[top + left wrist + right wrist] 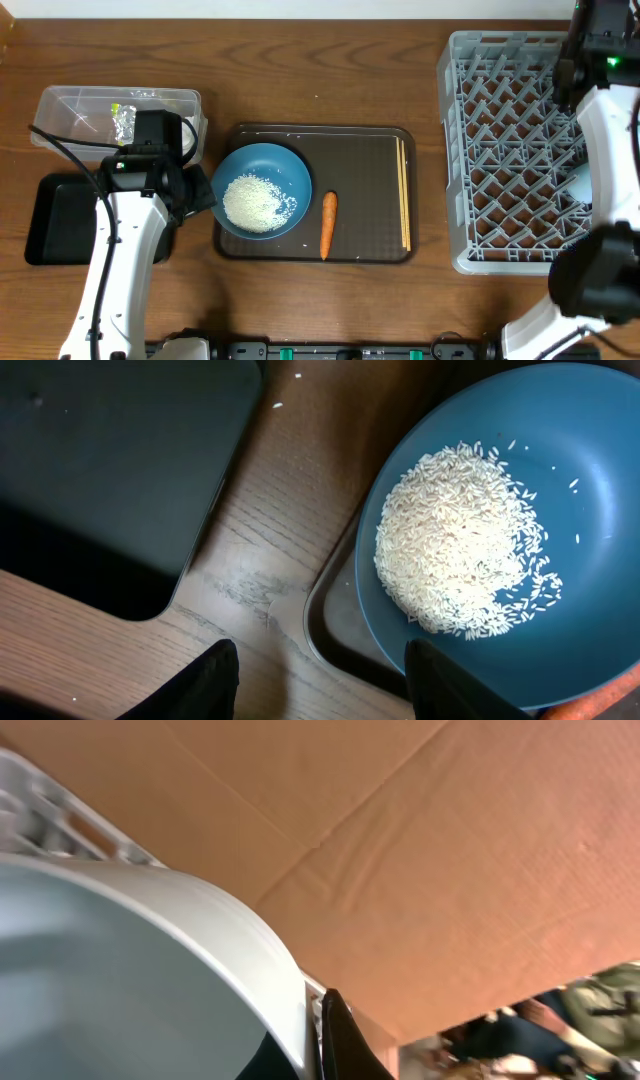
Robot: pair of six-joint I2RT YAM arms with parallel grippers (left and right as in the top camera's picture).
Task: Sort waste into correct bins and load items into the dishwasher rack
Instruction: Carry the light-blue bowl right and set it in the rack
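Observation:
A wide dark-blue bowl (264,187) holding a heap of white rice (252,201) sits on the left of the brown serving tray (365,160). An orange carrot (327,224) and wooden chopsticks (403,192) lie on the same tray. My left gripper (325,685) is open at the bowl's left rim (600,420), one finger over the table and one over the bowl. My right gripper (310,1040) is shut on the rim of a small light-blue bowl (120,980) over the grey dishwasher rack (500,150). The bowl shows beside the arm in the overhead view (578,184).
A clear tub (70,112) with crumpled foil (124,120) stands at the back left. The black tray (60,220) lies in front of it, partly under my left arm, and shows in the left wrist view (110,450). Cardboard fills the right wrist view.

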